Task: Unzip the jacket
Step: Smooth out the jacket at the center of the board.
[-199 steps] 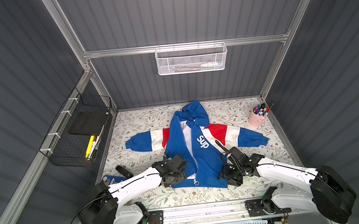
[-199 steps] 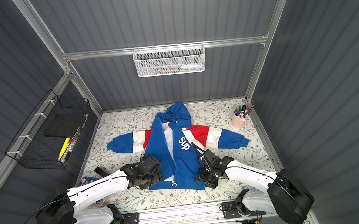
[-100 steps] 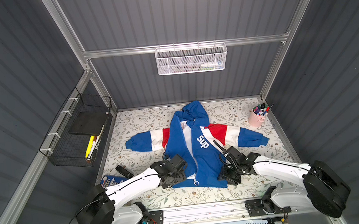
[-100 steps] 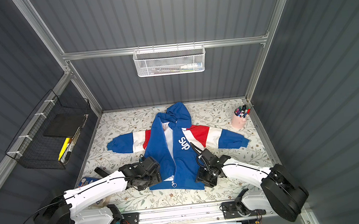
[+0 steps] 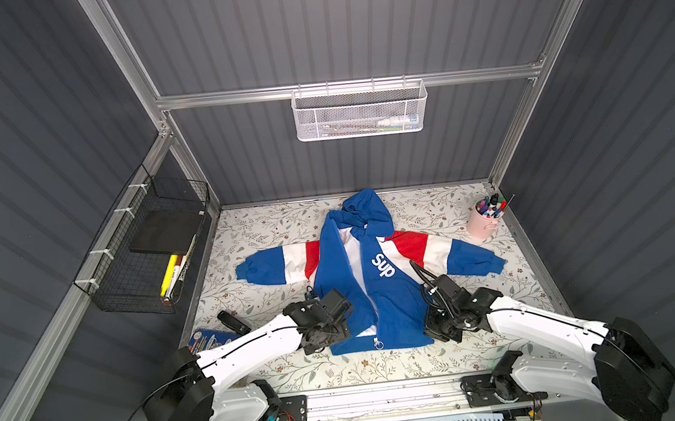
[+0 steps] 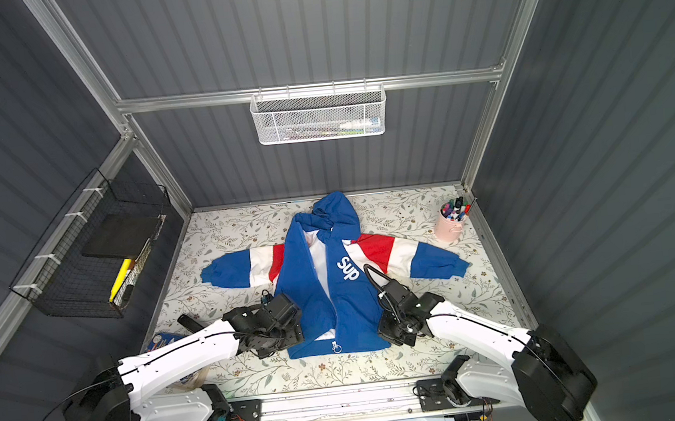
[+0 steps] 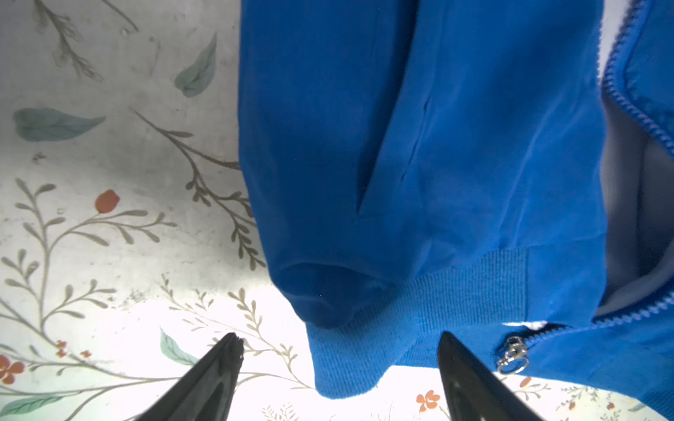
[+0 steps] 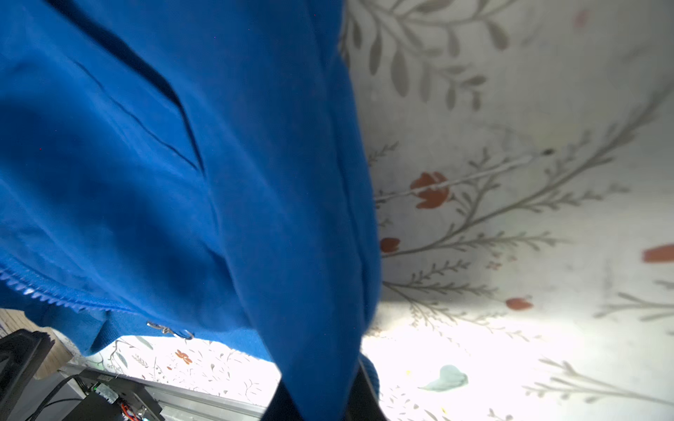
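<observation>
The jacket (image 5: 392,306) lies flat on the flowery table (image 5: 271,234). Its sleeves are spread out and its hood is at the far end. The front is open almost all the way down. The ring zipper pull (image 7: 512,359) sits at the bottom hem. My left gripper (image 7: 338,337) is spread wide, with one finger on each side of the hem's corner. My right gripper (image 8: 321,397) pinches blue cloth at the jacket's other bottom corner.

White arm links (image 5: 256,345), black joints (image 5: 177,404), thin black cables (image 5: 417,272).
</observation>
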